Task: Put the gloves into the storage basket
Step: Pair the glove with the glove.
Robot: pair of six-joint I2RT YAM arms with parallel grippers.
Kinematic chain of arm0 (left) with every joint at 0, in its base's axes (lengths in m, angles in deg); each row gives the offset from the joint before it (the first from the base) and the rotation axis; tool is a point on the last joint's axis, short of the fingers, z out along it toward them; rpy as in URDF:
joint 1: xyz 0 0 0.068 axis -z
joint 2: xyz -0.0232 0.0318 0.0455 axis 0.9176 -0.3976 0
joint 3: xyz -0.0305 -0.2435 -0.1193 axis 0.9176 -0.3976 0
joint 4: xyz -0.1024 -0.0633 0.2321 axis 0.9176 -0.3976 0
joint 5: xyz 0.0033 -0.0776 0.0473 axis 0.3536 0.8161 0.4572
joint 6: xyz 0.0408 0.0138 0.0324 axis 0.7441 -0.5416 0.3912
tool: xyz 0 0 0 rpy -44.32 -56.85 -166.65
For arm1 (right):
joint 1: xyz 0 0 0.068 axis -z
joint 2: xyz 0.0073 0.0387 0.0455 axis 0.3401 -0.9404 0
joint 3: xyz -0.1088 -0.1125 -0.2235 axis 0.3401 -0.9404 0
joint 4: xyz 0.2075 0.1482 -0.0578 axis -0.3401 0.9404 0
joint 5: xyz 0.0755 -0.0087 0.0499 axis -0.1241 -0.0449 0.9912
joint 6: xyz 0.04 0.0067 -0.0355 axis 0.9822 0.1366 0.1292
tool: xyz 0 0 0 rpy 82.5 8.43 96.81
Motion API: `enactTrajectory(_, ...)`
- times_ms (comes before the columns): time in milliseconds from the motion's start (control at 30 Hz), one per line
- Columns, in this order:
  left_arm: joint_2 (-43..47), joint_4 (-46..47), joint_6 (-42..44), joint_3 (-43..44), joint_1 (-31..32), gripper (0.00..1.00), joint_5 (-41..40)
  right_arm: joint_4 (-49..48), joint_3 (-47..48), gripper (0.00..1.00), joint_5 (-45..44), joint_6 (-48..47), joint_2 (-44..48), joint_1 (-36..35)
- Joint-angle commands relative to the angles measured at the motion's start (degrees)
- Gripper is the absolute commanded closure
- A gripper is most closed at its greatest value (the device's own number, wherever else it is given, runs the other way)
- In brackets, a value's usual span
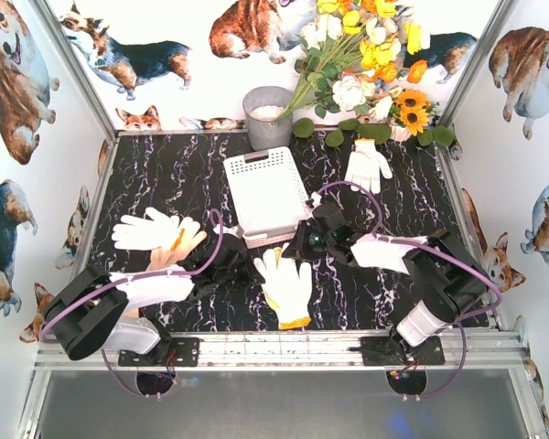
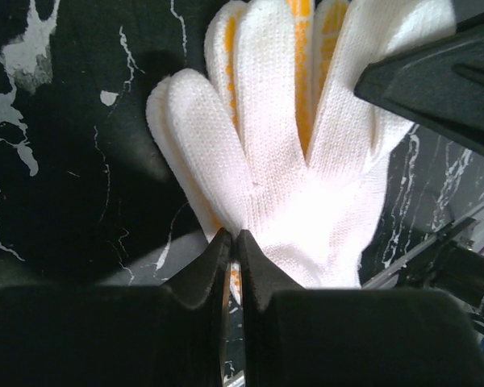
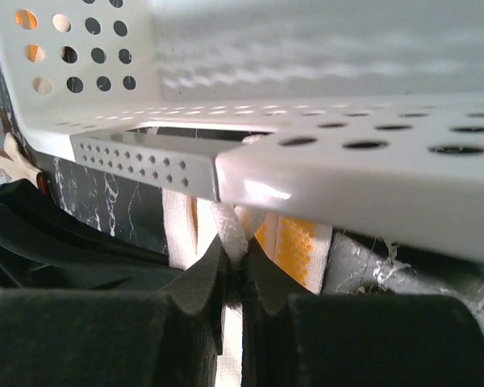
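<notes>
From above, the storage basket (image 1: 265, 197) sits in the middle of the table (image 1: 165, 174), toward its far edge, with nothing in it. A yellow-palmed glove (image 1: 286, 291) lies flat between the basket and the near edge, fingers toward the basket. The left gripper (image 1: 241, 267) meets its left side, and the right gripper (image 1: 297, 249) is at its fingertips by the basket's near right corner. A pair of gloves (image 1: 156, 233) lies by the left edge and a single glove (image 1: 368, 165) near the far right corner. In the left wrist view, the left gripper (image 2: 235, 242) is closed tight, pinching the edge of the yellow-palmed glove (image 2: 306, 185). In the right wrist view, the right gripper (image 3: 234, 258) is nearly closed on a tuft of white knit. Yellow-dotted fabric of what seems the same yellow-palmed glove (image 3: 294, 250) hangs just under the storage basket's (image 3: 347, 169) rim. The step looks like the first glove's pickup. Next, both arms should lift together, clear the near rim, carry the glove over the basket and release.
</notes>
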State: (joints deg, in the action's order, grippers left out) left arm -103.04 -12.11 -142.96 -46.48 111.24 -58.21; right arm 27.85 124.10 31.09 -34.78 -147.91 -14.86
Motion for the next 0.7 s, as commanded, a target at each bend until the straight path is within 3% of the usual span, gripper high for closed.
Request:
enactTrajectory(0,-2.62,1.54,1.79,0.51,0.26,1.0,0.21,-1.83,4.12,1.0,1.37,-3.0,-1.46,-0.07)
enactTrajectory(367,-5.04,2.79,2.59,0.99,0.25,1.0,-0.16,-2.38,5.34,0.99,2.61,-4.08,-5.7,-0.15)
enactTrajectory(500,-3.35,-2.48,7.01,3.74,0.44,0.78,-1.7,0.43,5.49,0.76,0.4,-5.68,-2.89,-0.15)
enactTrajectory(667,2.34,-12.4,13.24,7.99,0.64,0.66,-8.16,10.53,7.73,0.63,-5.52,-9.83,3.93,-0.15)
